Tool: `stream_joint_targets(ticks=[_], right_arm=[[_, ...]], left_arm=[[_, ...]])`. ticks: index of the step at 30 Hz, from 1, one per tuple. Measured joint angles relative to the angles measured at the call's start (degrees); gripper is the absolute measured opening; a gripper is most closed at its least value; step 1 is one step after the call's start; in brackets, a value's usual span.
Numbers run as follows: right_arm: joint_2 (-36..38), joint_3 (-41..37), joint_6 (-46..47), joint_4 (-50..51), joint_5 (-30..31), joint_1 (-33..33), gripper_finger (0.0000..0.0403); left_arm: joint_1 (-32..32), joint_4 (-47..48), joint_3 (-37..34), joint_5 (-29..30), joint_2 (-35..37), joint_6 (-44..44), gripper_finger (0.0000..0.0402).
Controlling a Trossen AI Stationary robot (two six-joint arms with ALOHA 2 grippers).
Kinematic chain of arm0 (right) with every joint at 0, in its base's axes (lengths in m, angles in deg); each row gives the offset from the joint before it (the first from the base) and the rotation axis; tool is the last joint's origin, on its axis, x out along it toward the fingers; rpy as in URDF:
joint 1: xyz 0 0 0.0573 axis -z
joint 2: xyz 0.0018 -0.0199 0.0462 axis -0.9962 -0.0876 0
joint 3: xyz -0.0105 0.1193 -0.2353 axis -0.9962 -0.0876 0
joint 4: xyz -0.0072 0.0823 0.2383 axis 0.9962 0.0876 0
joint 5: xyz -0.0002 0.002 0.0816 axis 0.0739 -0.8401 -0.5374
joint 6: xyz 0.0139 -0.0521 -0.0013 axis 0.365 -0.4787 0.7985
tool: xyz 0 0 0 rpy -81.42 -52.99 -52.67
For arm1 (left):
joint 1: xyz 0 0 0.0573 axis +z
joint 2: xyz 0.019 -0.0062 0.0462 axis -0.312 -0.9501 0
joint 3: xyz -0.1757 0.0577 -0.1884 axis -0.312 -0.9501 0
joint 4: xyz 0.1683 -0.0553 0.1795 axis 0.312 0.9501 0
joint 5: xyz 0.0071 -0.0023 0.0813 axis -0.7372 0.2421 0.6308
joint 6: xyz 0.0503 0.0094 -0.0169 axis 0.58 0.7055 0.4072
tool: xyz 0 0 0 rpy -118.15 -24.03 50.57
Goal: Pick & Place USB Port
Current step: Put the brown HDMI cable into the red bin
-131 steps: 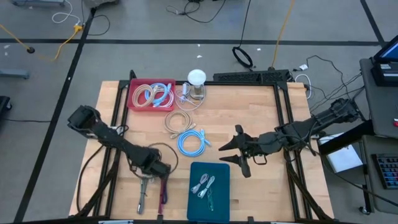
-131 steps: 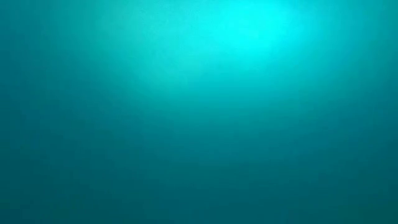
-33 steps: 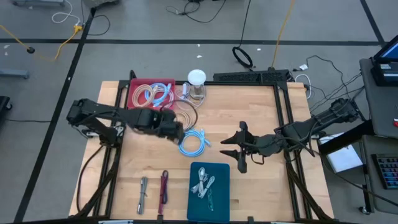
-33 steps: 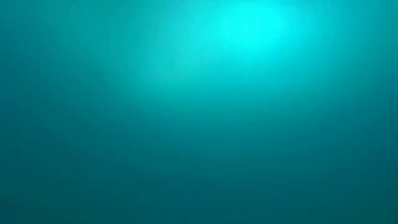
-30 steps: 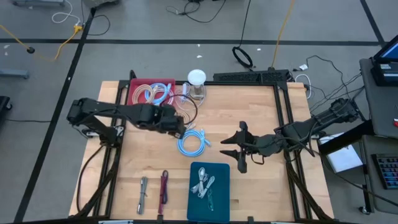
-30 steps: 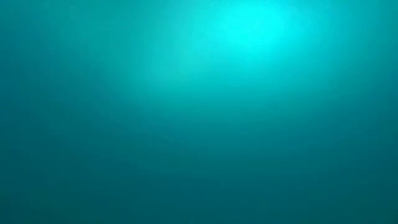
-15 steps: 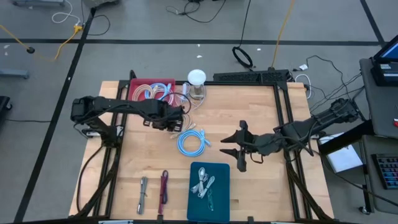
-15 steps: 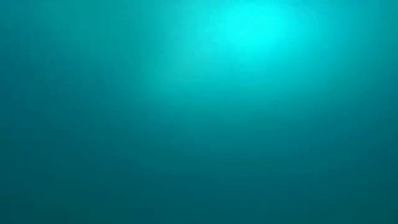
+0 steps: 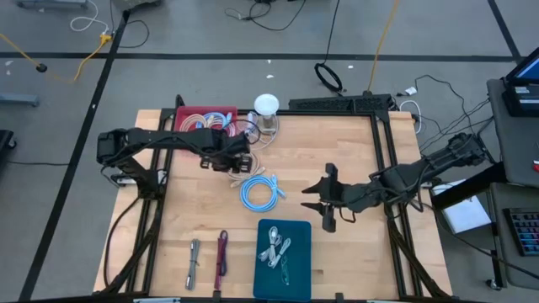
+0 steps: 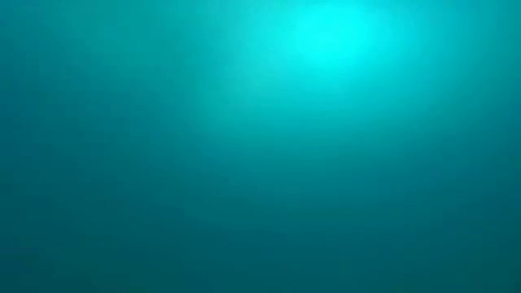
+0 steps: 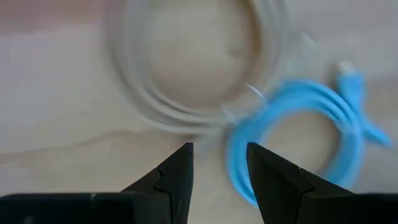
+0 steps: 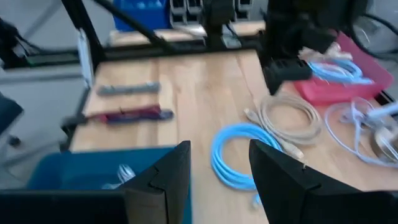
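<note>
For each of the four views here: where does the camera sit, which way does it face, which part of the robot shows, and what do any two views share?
High view: above the table, looking down at a slant; both arms, left gripper, right gripper.
Low view: only a blank teal glow; no robot.
Left wrist view: looks down past its own open fingers at the beige cable coil and blue cable coil.
Right wrist view: looks across the table past its open fingers; blue bin, red tray.
Shared: both wrist views show both coils.
</note>
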Motion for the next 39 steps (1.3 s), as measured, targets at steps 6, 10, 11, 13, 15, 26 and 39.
stream_joint_targets(ticks=[6, 10, 11, 13, 15, 26, 39], right_arm=[[0.0, -0.02, 1.03, 3.35, 0.04, 1.14, 0.0155], [-0.02, -0.02, 0.23, 2.55, 0.07, 1.41, 0.0155], [0.0, -0.02, 0.17, 2.28, 0.08, 1.55, 0.0155], [-0.01, -0.02, 0.04, 1.95, 0.1, 2.0, 0.0155], [0.0, -0.02, 0.04, 1.92, 0.03, 2.47, 0.0155], [-0.01, -0.02, 1.61, 1.92, -0.03, 2.56, 0.0155], [-0.01, -0.02, 4.06, 1.9, 0.11, 2.56, 0.0155]], left_arm=[[-5.25, -2.7, 0.0, -0.61, 0.0, 2.33, 0.0149], [-6.57, -3.53, 0.0, 3.64, 0.0, 3.06, 0.0149], [-6.65, -4.75, 0.0, 4.71, 0.0, 5.52, 0.0149], [-7.08, -7.82, 0.0, 6.22, 0.0, 13.57, 0.0149], [-7.84, -10.36, 0.0, 7.12, 0.0, 24.49, 0.0149], [-3.97, -0.46, -0.02, 9.34, -0.61, 47.91, 0.0149], [1.32, -4.17, 0.0, 2.3, -0.55, 57.37, 0.015]])
